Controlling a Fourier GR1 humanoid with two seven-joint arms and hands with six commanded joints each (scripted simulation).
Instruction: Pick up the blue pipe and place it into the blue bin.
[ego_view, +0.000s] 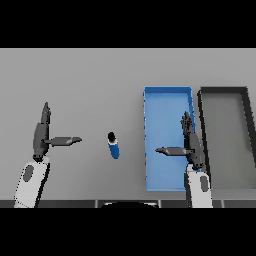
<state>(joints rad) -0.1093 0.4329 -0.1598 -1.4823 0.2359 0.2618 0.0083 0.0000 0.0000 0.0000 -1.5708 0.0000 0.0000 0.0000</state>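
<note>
The blue pipe (114, 145) was a short blue tube with a dark end, lying on the grey counter (90, 80) with that dark end pointing away from the robot and its length tilted slightly. It lay just to the left of the blue bin (167, 91), apart from it and not inside. The bin was a shallow rectangular blue tray with low walls, its long side running away from the robot.
</note>
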